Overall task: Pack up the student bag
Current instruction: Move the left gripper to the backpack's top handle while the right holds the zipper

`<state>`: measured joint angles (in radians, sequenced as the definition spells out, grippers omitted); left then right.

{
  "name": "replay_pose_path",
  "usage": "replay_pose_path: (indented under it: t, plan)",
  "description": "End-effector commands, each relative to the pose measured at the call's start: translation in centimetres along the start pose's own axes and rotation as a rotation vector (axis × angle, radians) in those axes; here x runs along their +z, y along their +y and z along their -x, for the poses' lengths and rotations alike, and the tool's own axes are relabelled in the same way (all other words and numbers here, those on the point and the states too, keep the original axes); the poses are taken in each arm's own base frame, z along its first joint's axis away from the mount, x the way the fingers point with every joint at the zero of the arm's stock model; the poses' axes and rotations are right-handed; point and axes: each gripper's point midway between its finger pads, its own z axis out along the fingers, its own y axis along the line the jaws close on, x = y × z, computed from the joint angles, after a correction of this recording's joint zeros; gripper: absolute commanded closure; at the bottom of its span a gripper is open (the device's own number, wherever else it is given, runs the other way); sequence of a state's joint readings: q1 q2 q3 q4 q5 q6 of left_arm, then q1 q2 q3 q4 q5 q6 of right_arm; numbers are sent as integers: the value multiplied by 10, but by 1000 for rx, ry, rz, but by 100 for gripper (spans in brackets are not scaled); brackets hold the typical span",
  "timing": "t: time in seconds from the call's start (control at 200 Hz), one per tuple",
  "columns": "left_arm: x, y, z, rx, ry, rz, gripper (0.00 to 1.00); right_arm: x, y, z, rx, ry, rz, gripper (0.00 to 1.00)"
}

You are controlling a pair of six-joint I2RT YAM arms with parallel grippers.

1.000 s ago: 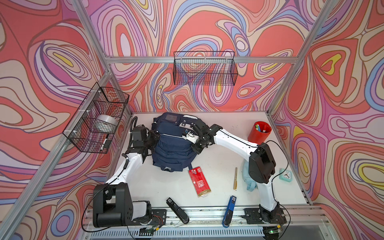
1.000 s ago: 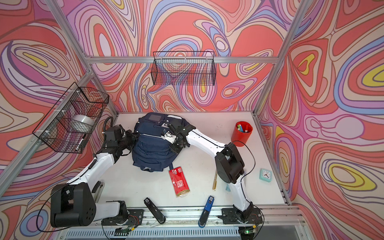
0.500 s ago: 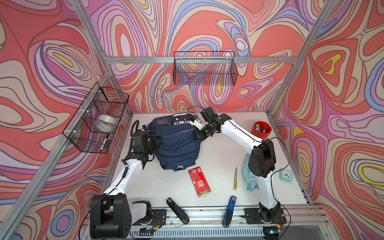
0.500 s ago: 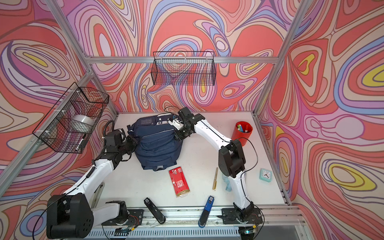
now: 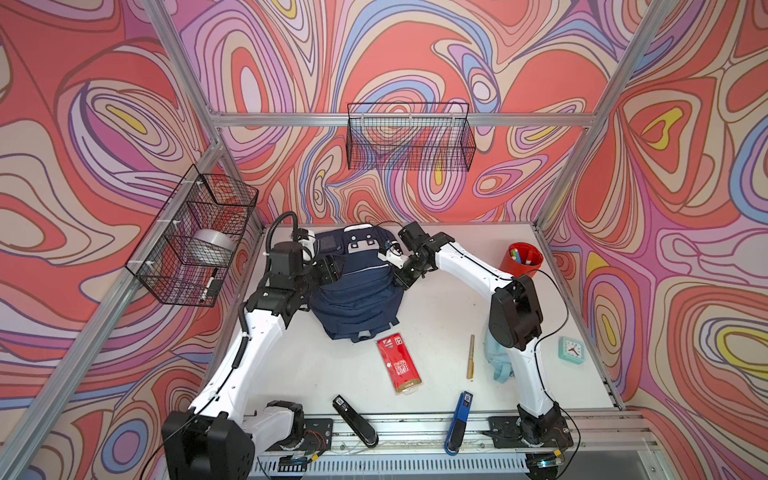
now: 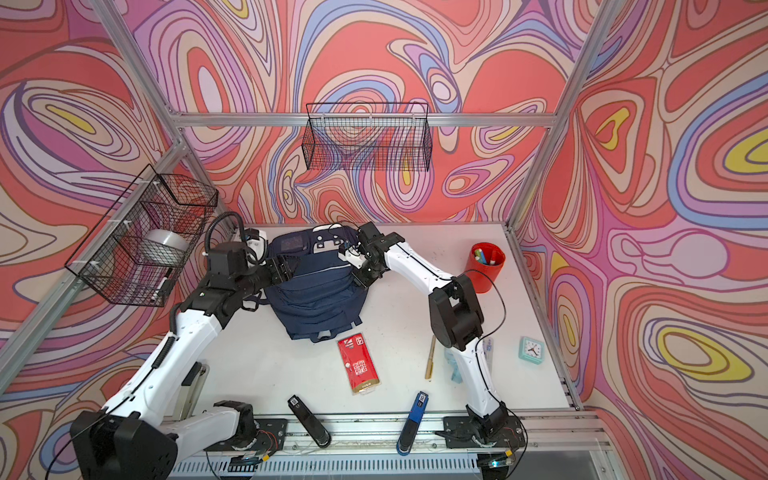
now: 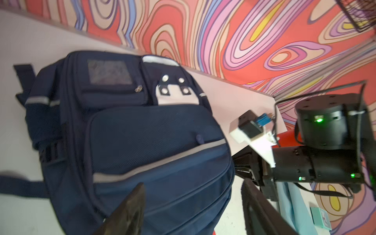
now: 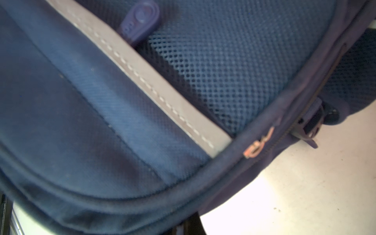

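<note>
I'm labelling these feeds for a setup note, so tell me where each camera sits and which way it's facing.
Top views: high above the front rail, looking down and back at the table; the left arm and right arm show nearly whole, flanking the student bag.
Left wrist: on the left arm, looking across the bag toward the back wall; the open left claw and the right arm show.
Right wrist: close over the bag's mesh panel; no robot part clearly shows.
Shared: both wrist views show the bag's grey stripe.

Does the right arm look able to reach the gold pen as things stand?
Probably yes: the pen lies bare on the table, close to the right arm, and nothing blocks it.
</note>
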<state>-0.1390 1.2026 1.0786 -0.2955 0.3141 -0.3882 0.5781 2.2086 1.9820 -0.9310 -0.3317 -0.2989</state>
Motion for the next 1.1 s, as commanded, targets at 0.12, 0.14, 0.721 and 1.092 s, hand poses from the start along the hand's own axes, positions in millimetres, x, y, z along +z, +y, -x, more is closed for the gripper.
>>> replay_pose_path:
  t: [0.12,0.14,0.721,1.092]
  plan:
    - [2,-56,-19,595,36,-320,34,17,-5,-2,-26,-33,48,100]
    - [2,-61,-24,663,48,-342,32,17,-5,-2,-25,-36,51,100]
    - [75,-29,-106,1149,417,-555,29,21,4,-3,-19,-83,122,100]
    - [107,-1,-117,1249,455,-456,44,19,4,-4,-21,-84,118,100]
